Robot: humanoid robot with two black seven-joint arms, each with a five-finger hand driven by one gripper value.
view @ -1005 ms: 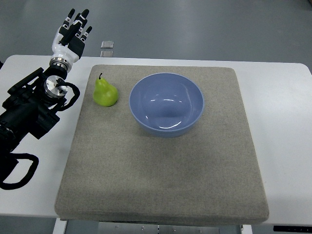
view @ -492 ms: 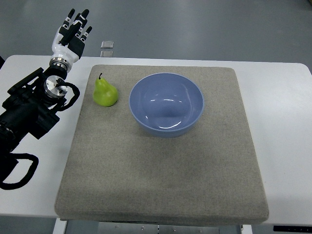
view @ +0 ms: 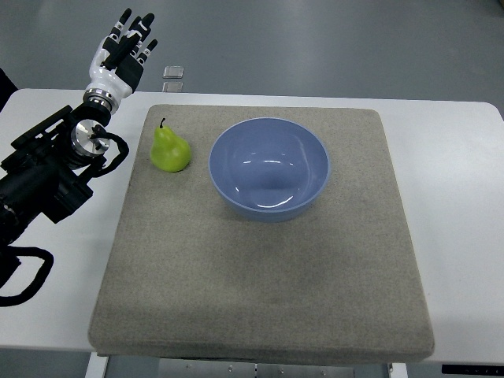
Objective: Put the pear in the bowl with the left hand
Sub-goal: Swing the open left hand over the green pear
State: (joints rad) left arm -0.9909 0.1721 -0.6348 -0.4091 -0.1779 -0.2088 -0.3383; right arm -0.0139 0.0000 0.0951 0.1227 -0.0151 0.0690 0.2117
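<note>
A grey felt mat [view: 260, 260] covers most of a white table [view: 461, 197]. On the mat's far left part stands a green pear [view: 170, 150], upright with its dark stem pointing away — just beside it, to the right, sits a blue bowl [view: 268, 168] with nothing inside. Pear and bowl are close but not touching. The left hand [view: 122, 55] hangs beyond the table's far left corner, its fingers [view: 143, 30] spread and holding nothing — well apart from the pear. Its black arm [view: 47, 177] enters from the left edge and crosses the table's left side, with black cables looping near it. A small pale object [view: 173, 72] lies on the grey floor beyond the table's far edge.
</note>
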